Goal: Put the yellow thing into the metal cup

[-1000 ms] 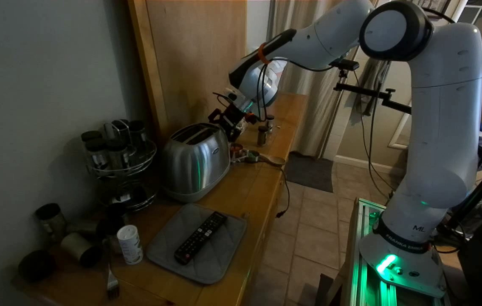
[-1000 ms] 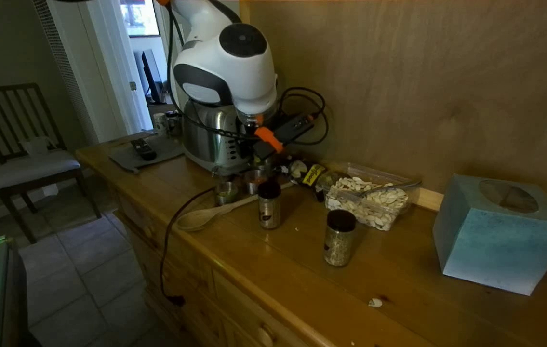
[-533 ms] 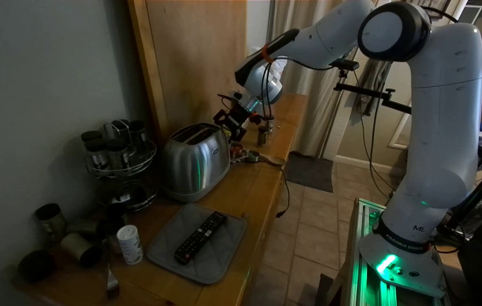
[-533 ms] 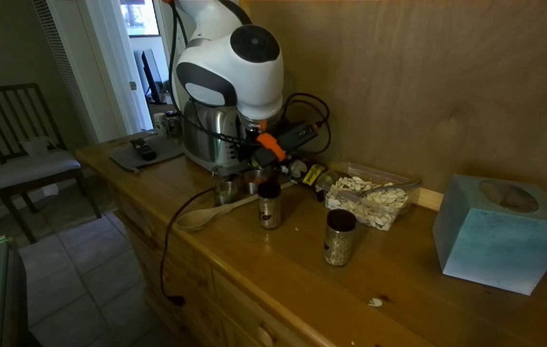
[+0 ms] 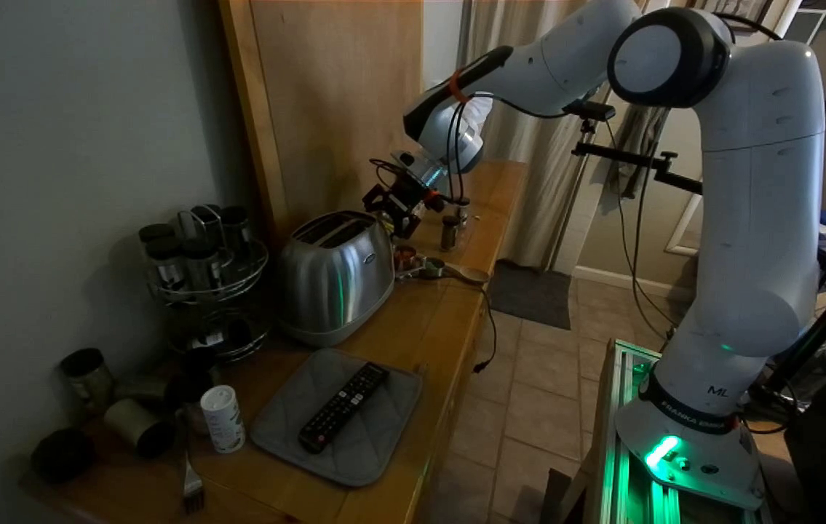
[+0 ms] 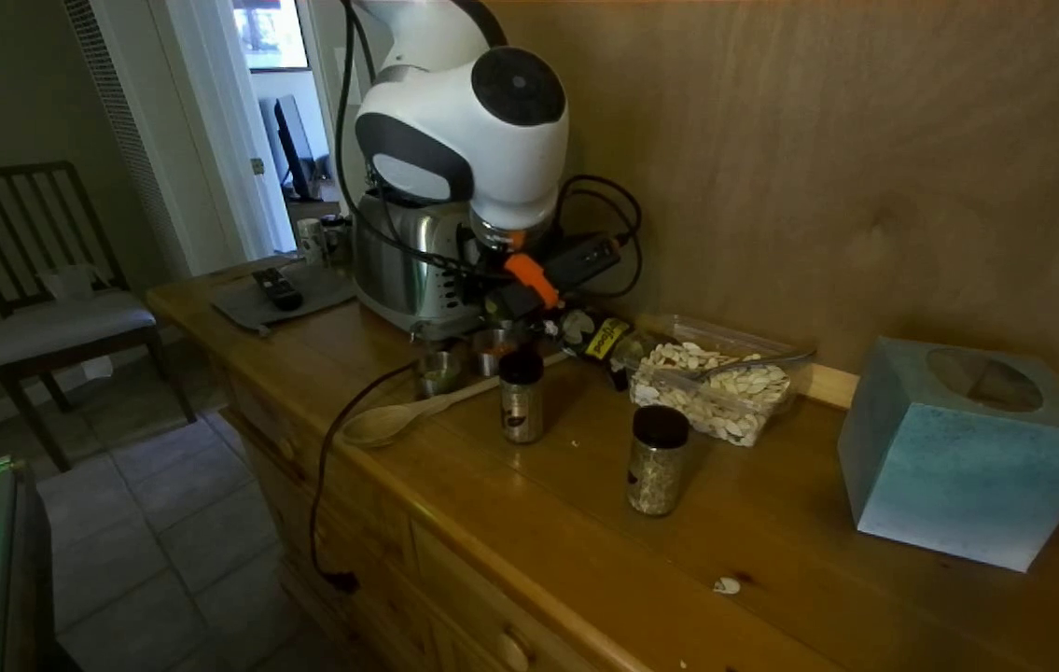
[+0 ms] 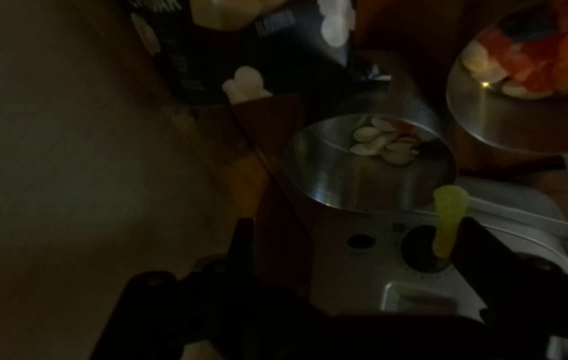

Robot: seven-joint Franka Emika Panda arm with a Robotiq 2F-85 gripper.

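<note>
In the wrist view my gripper (image 7: pixel 356 222) is open, its dark fingers wide apart. The yellow thing (image 7: pixel 450 220), a small yellow-green stick, clings to the inner side of the right-hand finger; the opposite finger does not touch it. Just beyond the fingertips is a metal cup (image 7: pixel 369 172) with pale seeds and a bit of red inside. Another metal cup (image 7: pixel 524 117), at the upper right, holds red and orange pieces. In an exterior view the gripper (image 5: pixel 387 217) hovers behind the toaster's far end.
The shiny toaster (image 5: pixel 336 280) stands close by the gripper. A dark snack bag (image 6: pixel 599 336) and a clear seed box (image 6: pixel 725 387) lie along the wall. Spice jars (image 6: pixel 655 467), a wooden spoon (image 6: pixel 389 425) and a small cup (image 6: pixel 438 373) are nearer the front edge.
The arm and gripper have shifted a little away from the toaster, to the right in both exterior views. The gripper stays open; the table objects have not moved.
</note>
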